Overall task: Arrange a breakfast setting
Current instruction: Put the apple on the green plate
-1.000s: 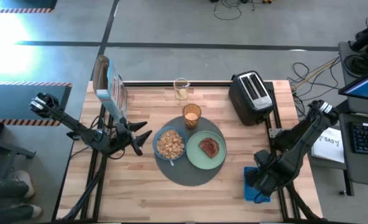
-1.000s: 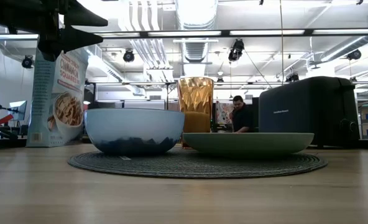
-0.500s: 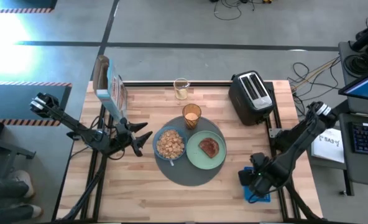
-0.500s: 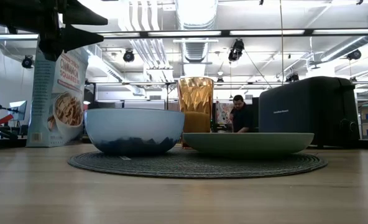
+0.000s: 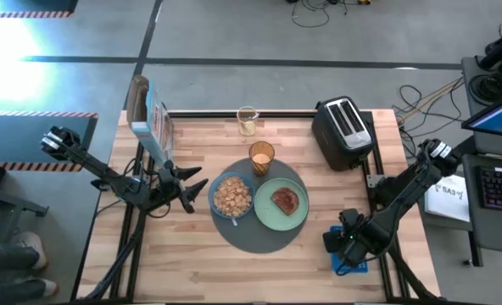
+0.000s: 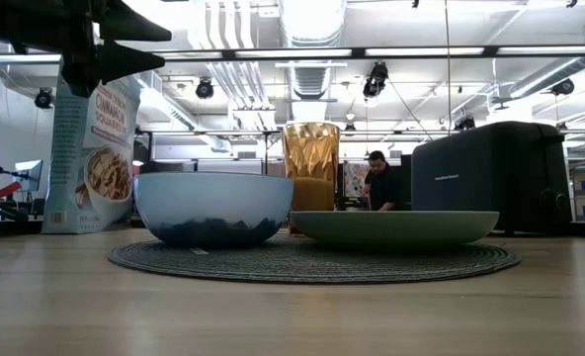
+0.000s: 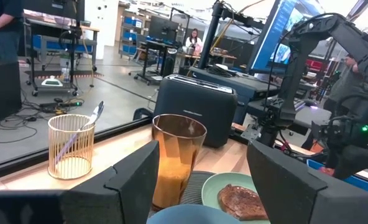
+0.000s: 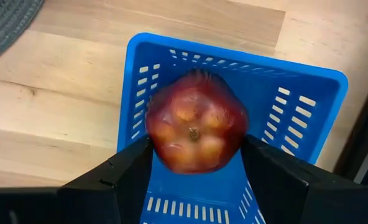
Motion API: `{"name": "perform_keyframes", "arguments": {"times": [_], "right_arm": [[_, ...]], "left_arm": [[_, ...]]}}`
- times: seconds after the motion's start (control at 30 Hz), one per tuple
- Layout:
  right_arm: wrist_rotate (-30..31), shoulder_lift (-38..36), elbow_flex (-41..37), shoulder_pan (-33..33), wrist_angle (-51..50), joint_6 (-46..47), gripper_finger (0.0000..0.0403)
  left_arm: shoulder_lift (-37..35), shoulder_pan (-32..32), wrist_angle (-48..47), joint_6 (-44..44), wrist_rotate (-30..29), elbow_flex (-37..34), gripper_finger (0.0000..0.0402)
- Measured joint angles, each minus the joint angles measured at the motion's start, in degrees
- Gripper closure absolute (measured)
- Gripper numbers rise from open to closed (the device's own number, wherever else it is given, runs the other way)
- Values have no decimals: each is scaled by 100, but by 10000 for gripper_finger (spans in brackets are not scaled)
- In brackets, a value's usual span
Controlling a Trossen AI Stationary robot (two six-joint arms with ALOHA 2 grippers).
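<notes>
From straight overhead we take in the whole table (image 5: pixel 259 263) and both arms. Our low camera sits at table height, close to the round dark-grey mat (image 6: pixel 312 261), facing level across it into the room. On the left wrist we look forward beyond the left claw (image 7: pixel 199 180) at the amber tumbler (image 7: pixel 177 158) and toaster (image 7: pixel 195 107), both shared with the overhead and low views. On the right wrist we look down, very near, past the right claw (image 8: pixel 195 171) onto the red fruit (image 8: pixel 196 121) in the blue basket (image 8: pixel 296 106).
</notes>
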Motion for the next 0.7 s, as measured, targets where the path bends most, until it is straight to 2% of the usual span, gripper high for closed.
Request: {"name": "perform_keyframes", "arguments": {"times": [0.47, 0.7], "right_arm": [[280, 455, -141, 0, 33, -323, 178], [245, 536, -147, 0, 81, -400, 223]], "left_arm": [[2, 0, -43, 4, -2, 0, 174], [2, 0, -40, 4, -2, 0, 174]]}}
